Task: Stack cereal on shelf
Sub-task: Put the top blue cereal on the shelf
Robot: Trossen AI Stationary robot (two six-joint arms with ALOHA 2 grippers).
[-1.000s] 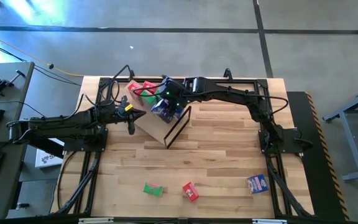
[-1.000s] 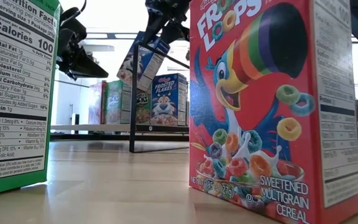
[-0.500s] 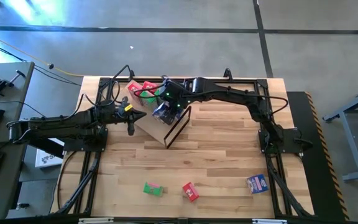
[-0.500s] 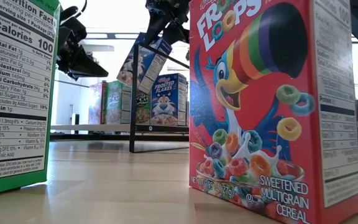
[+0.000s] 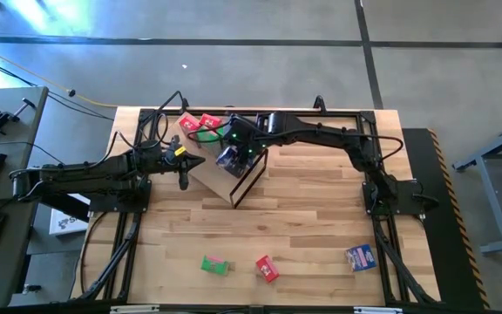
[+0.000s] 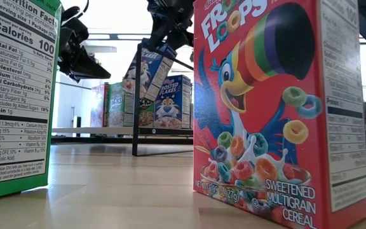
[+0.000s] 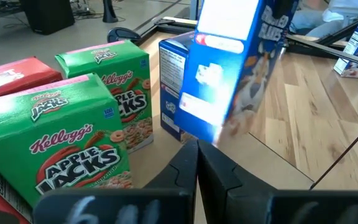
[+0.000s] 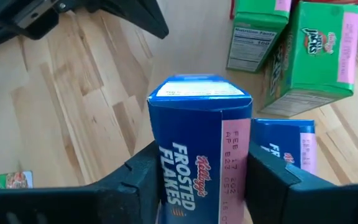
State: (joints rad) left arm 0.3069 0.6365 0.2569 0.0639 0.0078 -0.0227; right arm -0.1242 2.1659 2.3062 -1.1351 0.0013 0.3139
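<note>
Red box (image 6: 278, 108) reads "Froot Loops"; blue box (image 8: 201, 149) "Frosted Flakes".

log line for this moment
right end effector: holding blue cereal box above shelf | left end effector: shut, beside shelf

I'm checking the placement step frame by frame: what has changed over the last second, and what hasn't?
The right gripper has carried its blue Frosted Flakes box lower, toward the boxes on the shelf, and the box now hangs less tilted. Its fingers have eased apart a little but still flank the box. The left gripper stays shut beside the shelf, and the three boxes at the table's near edge have not moved.
</note>
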